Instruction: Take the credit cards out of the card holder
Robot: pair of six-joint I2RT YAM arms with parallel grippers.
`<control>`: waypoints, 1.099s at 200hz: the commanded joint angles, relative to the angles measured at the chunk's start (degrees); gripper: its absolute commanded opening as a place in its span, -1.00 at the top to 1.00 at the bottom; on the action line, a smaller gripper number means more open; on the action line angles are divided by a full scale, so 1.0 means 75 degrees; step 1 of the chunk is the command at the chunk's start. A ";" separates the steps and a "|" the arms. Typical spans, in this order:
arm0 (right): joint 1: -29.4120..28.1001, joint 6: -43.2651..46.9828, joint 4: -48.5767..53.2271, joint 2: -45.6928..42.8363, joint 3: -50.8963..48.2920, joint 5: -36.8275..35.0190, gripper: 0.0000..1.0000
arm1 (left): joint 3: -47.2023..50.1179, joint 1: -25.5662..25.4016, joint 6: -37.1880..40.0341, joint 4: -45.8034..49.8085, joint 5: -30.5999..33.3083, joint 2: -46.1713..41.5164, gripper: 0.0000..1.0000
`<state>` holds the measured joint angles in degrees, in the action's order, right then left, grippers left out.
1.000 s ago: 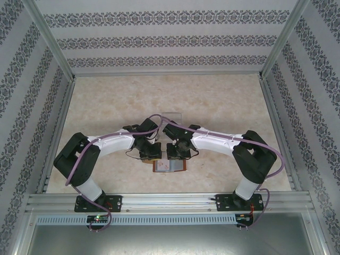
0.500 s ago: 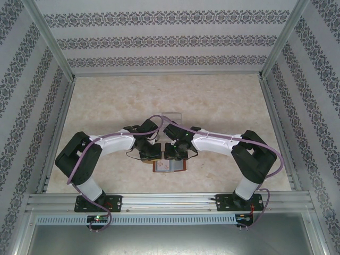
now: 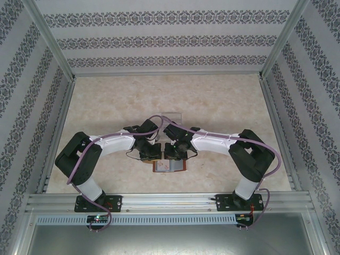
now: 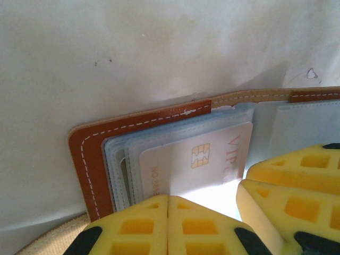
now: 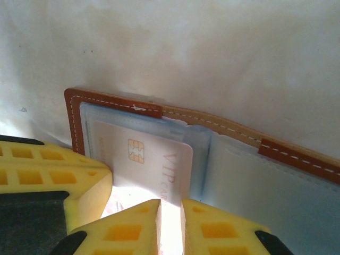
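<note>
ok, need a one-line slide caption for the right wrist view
Right claw nearly closed at the edge of a pale VIP chip card inside the open brown card holder.

Both arms bent inward, wrists meeting at table centre
Left gripper (image 4: 168,223) closed tight; right gripper (image 5: 171,226) narrowly parted, fingertips down

Stitched brown leather card holder (image 4: 133,125), glossy plastic card (image 4: 212,159), marbled table (image 3: 212,101)
</note>
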<state>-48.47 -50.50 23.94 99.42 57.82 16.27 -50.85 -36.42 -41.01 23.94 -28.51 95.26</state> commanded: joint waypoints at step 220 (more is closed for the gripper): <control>0.0052 0.0252 0.1058 0.0096 0.0293 -0.0670 0.50 | 0.0217 -0.0112 -0.0082 0.0089 0.0219 -0.0174 0.85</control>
<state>-48.49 -49.58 27.09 100.36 59.11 14.20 -50.37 -36.45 -41.01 23.51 -28.49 94.89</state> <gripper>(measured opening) 0.250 0.074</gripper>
